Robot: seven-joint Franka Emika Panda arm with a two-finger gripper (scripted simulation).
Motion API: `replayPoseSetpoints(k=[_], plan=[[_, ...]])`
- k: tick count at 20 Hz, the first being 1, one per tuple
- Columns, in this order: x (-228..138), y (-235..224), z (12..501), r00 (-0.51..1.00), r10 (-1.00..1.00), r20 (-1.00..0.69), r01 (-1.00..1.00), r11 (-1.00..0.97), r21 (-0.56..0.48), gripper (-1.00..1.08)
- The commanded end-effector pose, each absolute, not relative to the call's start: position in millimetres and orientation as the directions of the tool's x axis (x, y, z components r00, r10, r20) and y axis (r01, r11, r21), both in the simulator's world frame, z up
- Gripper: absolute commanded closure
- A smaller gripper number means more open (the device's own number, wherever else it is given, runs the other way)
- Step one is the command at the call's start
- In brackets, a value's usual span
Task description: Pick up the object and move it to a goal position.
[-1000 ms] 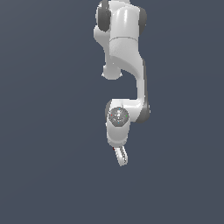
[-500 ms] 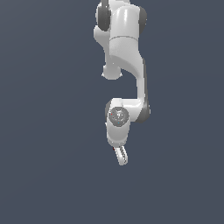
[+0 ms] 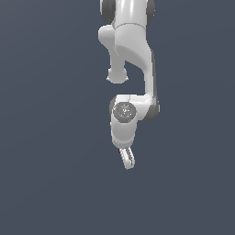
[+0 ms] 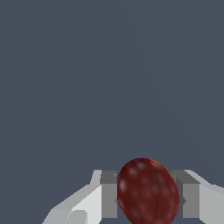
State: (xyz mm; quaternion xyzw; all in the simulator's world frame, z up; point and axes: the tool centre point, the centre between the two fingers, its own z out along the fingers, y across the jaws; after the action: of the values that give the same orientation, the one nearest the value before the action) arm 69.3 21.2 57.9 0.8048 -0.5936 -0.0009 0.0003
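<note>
Exterior view: the white arm hangs down against a flat grey-blue backdrop, wrist bent, gripper pointing downward. A sliver of dark red shows at the fingers' base, too small to read as more than a speck. No surface and no goal marker are visible.

Wrist view: the object, a dark red, roundish lump with a faint seam, sits squarely between the two grey finger pads, which press it from both sides. The pincer is clenched on it. Judged from this, the grasp is made and the carry toward the goal is the step in hand.
</note>
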Motion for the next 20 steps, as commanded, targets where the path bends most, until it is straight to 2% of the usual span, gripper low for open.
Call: replayPoseSetpoints(k=[1, 20], plan=[[66.2, 20.6, 77.0, 0.295, -0.955, -0.002, -0.955, -0.295, 0.000, 1.08], [33.6, 13.3, 279.8, 0.294, -0.956, -0.001, -0.956, -0.294, 0.000, 1.08]])
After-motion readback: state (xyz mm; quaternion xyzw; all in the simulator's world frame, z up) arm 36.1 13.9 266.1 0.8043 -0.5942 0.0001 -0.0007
